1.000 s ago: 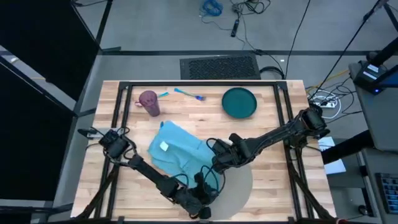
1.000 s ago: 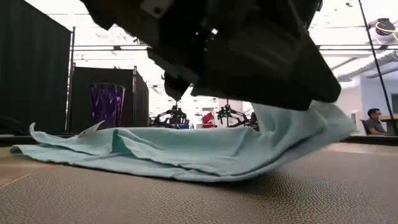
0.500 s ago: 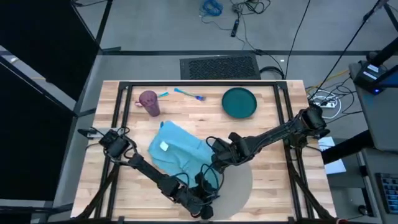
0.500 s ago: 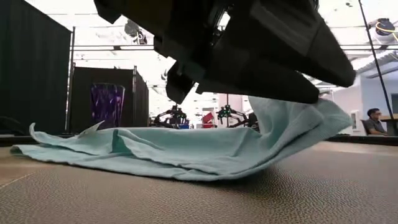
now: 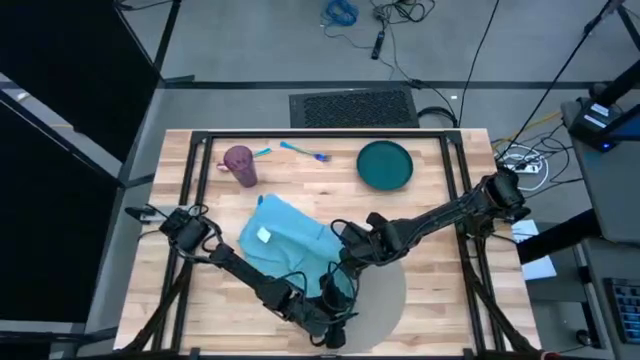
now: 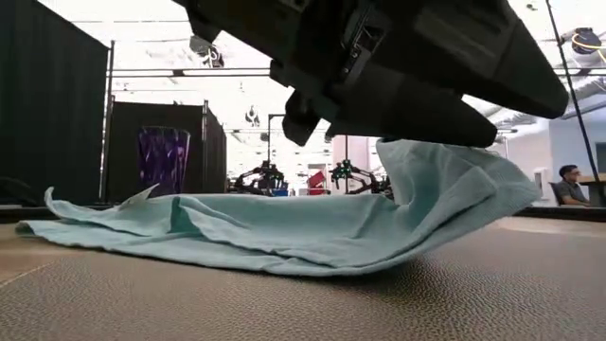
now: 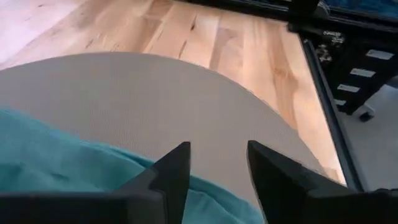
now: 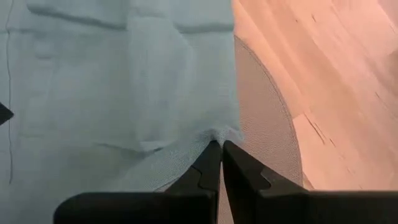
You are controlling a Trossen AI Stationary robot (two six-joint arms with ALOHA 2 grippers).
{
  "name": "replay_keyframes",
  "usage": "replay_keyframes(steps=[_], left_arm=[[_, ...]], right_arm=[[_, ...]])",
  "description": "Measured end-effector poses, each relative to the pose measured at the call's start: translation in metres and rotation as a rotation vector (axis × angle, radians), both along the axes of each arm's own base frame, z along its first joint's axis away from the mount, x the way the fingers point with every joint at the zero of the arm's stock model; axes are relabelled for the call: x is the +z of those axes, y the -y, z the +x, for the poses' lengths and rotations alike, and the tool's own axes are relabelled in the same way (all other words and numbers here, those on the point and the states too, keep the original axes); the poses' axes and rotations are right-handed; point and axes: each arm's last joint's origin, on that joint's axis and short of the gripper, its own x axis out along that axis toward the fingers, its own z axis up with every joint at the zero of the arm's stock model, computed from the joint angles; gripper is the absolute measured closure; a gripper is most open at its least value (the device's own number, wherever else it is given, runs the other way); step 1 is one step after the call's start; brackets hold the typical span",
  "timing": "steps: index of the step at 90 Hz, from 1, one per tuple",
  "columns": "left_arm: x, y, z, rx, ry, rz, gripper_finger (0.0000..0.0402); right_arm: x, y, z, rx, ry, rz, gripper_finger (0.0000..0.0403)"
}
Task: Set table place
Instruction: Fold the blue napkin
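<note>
Right tool (image 8: 219, 148) pinches teal cloth (image 5: 285, 240) edge over grey placemat (image 7: 155, 106); left tool (image 7: 217, 163) spread wide, just above placemat.

Grey placemat (image 5: 385, 300) largely hidden under teal cloth (image 5: 285, 240) and both arms, lower centre; lower edge just inside frame bottom.

We see two dark, slim, jointed arms, each wrapped in loose black cable loops near the wrist. The left gripper (image 7: 216, 163) has matte black, wedge-shaped fingers; the right gripper (image 8: 219, 155) has black fingers with stepped, notched inner edges.
</note>
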Motion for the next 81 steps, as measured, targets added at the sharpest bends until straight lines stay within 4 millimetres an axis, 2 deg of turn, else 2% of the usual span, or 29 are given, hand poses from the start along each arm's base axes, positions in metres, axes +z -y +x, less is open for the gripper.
replay_keyframes(steps=[42,63,73,81], left_arm=[[0.0,-0.009,0.005,0.02,-0.001,-0.011,0.0258],[-0.001,-0.014,0.008,0.103,-0.002,-0.146,0.0258],[-0.001,-0.014,0.007,0.107,0.001,-0.14,0.026],[0.004,-0.006,0.005,0.093,0.023,-0.062,0.0266]], right_arm=[[0.0,0.0,0.001,0.007,0.005,0.0,0.0403],[0.0,-0.001,0.001,0.018,0.003,0.011,0.0403],[0.0,-0.001,0.001,0.022,0.001,0.014,0.0403],[0.0,0.0,0.002,0.024,0.001,0.015,0.0403]])
